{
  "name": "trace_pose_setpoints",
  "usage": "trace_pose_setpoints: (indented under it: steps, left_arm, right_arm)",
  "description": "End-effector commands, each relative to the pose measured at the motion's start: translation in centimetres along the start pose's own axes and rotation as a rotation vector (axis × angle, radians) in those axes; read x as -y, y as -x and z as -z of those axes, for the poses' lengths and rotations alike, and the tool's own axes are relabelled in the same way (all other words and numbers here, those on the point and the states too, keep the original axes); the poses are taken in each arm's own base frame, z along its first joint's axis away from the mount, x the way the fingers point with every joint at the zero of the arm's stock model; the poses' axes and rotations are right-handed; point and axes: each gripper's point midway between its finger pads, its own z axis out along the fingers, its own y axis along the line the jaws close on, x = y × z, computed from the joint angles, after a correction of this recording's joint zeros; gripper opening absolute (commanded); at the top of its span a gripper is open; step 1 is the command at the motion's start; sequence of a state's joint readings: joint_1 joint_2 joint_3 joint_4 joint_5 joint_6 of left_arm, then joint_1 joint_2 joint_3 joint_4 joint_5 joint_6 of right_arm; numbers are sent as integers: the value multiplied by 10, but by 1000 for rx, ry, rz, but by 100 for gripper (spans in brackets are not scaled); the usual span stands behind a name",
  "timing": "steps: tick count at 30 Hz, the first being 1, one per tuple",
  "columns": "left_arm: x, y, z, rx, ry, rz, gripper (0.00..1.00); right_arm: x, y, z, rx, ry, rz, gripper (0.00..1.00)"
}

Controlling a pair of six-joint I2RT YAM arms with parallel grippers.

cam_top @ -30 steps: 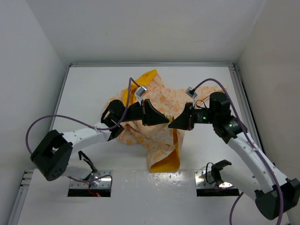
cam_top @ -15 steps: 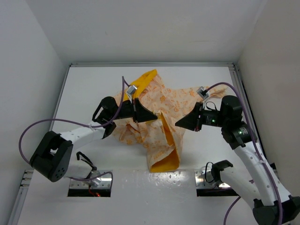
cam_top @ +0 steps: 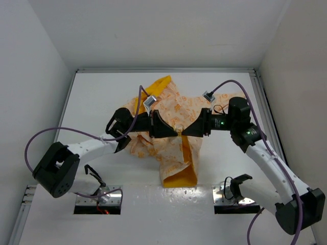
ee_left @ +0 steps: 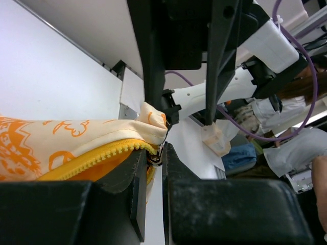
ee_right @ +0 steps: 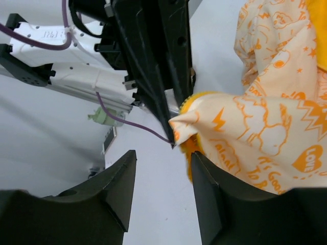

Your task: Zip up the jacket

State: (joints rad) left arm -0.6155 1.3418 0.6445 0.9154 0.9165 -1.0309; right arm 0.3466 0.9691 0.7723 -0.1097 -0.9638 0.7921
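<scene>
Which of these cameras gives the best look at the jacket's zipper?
The left wrist view: the yellow zipper teeth run close up into the shut left gripper. The right wrist view shows only a yellow sliver at the jacket corner. In the top view the teeth are too small to make out.

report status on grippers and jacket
Left gripper shut on jacket at zipper end. Right gripper open, facing that corner, holding nothing. Jacket bunched on table, lining showing, not zipped. No obstruction seen.
</scene>
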Motion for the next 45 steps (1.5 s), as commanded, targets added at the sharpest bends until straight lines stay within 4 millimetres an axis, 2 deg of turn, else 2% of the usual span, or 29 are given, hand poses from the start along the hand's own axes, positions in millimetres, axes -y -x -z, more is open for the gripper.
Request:
trace_pose_setpoints:
  steps: [1,6,13,17,18,19,21,22,32,33,39,40,41,42,44,45]
  left_arm:
    - [35,17,-6,32,-96,-82,0]
    - [43,23,-9,45,-115,-95,0]
    - [52,20,-16,28,-138,-104,0]
    - [46,14,-19,5,-121,-90,0]
    - [42,15,-20,10,-111,-83,0]
    - [41,14,-20,7,-105,-85,0]
    - [37,12,-20,0,-95,-83,0]
    - [36,11,-20,-4,-90,-77,0]
    - [4,37,6,68,21,-105,0]
    - [3,31,7,53,18,-97,0]
    - [-3,27,17,23,24,-126,0]
    - [0,28,17,26,20,-134,0]
    - [3,26,15,18,11,-132,0]
    - [2,27,15,27,18,-132,0]
    - [3,31,12,48,21,-127,0]
    - [5,30,10,51,21,-115,0]
  right_arm:
    - [-7,12,-2,32,10,27,48]
    - [-4,11,-3,31,2,27,45]
    - [-2,15,-5,46,-2,21,44]
    - [-6,19,-6,54,15,21,36]
    - [-7,18,-6,50,17,20,31]
    - [-10,23,-6,66,29,47,16]
    - [-12,20,-6,60,37,63,2]
    - [-11,18,-5,50,37,62,0]
    - [-10,3,7,28,8,133,0]
    - [-11,3,9,30,9,134,0]
    - [-11,6,13,29,10,127,0]
    - [-11,8,13,36,3,117,1]
    - [-9,8,11,28,0,103,12]
    - [-11,10,11,29,5,99,36]
    - [-17,20,11,44,-13,120,62]
    - [-14,10,10,4,-36,110,73]
